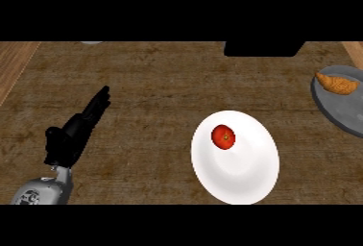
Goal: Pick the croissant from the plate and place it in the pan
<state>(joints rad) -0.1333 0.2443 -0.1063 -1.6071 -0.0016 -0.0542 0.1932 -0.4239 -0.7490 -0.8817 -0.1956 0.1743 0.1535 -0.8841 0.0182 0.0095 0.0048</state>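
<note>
A golden croissant [336, 83] lies in the grey pan [343, 113] at the right edge of the head view. The white plate [241, 170] sits at centre right and carries a red tomato [224, 137]. My left hand [74, 132] shows at the left, fingers straight and pointing up toward the far side, holding nothing, well apart from the plate. My right hand is nowhere in the view.
A black object [262, 48] sits at the far edge of the brown counter [156, 81]. A lighter wooden strip [13, 62] borders the counter at the far left, and another at the far right corner.
</note>
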